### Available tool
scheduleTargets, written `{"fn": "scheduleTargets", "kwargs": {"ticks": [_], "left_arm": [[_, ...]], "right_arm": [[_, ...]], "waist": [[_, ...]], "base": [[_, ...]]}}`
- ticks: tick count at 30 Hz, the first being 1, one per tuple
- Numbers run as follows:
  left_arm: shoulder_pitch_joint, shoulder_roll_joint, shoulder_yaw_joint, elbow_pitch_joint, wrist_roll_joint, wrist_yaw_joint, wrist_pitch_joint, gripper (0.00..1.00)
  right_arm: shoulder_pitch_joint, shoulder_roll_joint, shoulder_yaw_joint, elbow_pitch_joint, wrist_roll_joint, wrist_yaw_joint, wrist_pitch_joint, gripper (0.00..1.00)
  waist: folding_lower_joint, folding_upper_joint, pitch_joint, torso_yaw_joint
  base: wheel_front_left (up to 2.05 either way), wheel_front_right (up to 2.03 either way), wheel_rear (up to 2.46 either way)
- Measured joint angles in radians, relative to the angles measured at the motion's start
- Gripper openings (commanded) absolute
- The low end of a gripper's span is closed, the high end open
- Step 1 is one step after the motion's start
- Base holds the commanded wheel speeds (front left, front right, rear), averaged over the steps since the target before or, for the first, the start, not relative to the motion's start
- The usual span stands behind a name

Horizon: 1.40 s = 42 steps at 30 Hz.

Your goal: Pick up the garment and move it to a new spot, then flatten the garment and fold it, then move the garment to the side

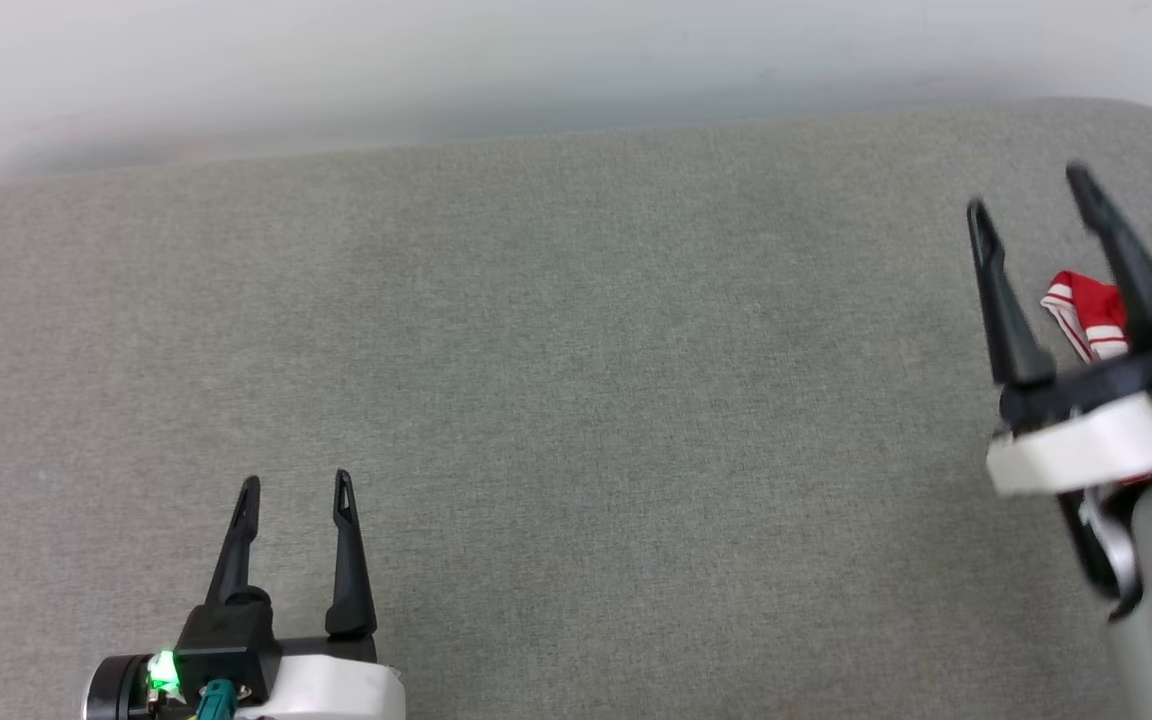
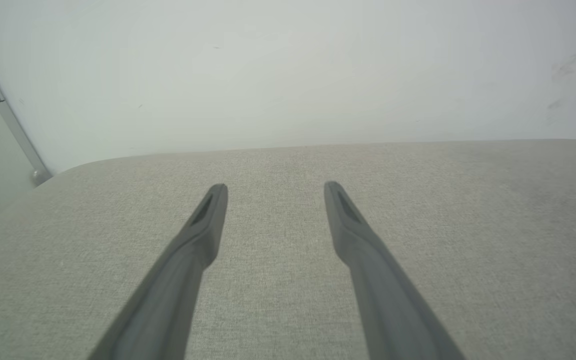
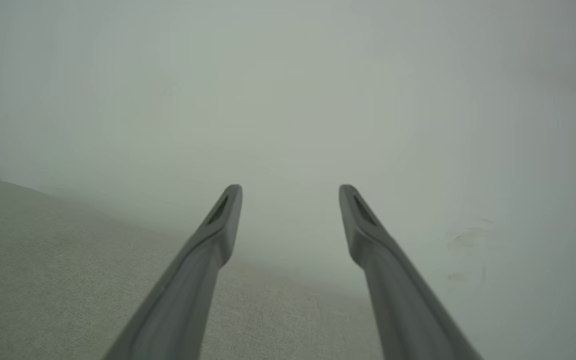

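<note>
Matt grey woven cloth surface [image 1: 576, 400]

Red garment [image 1: 1088, 318], red-and-white striped trim; grey surface [image 1: 576, 400]

Broad bare cushion [image 1: 576, 400] (wall [image 1: 336, 60] behind, garment [image 1: 1094, 318] at right edge).

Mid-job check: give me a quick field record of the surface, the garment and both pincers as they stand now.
surface: grey fabric, backed by a pale wall
garment: red with white striped trim, at the surface's right side, partly hidden behind the right arm
left pincer: open, empty, low over the near left
right pincer: open, empty, beside the garment, not gripping it
stage: pick-up not yet done
</note>
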Motion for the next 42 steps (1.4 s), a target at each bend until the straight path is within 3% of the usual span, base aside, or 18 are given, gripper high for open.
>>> {"fn": "scheduleTargets", "kwargs": {"ticks": [10,18,35,36,42], "left_arm": [[0.036,-0.002,-0.008,0.029,-0.007,-0.006,0.000,1.00],[0.085,-0.002,-0.004,0.040,-0.005,-0.007,0.000,1.00],[0.135,-0.002,-0.012,0.039,-0.022,-0.025,0.000,1.00],[0.136,-0.002,-0.011,0.040,-0.029,-0.029,0.000,0.00],[0.137,-0.002,-0.017,0.079,-0.048,-0.028,0.005,0.00]], "right_arm": [[0.282,0.134,-0.123,-0.042,0.002,0.000,0.000,1.00],[0.432,0.198,-0.159,-0.084,0.003,0.000,0.000,1.00],[0.548,0.235,-0.171,-0.115,0.033,0.000,0.000,1.00],[0.548,0.235,-0.170,-0.113,0.038,0.000,0.000,0.00],[0.550,0.235,-0.167,-0.067,0.052,0.000,0.005,0.00]], "waist": [[0.0000,0.0000,-0.065,0.030],[-0.0001,0.0000,-0.121,0.048],[-0.0001,0.0000,-0.179,0.063],[-0.0001,0.0000,-0.180,0.063],[0.0000,0.0000,-0.180,0.062]], "base": [[0.00,0.00,0.00],[0.00,0.00,0.00],[0.00,0.00,0.00],[0.00,0.00,0.00],[0.00,0.00,0.00]]}}
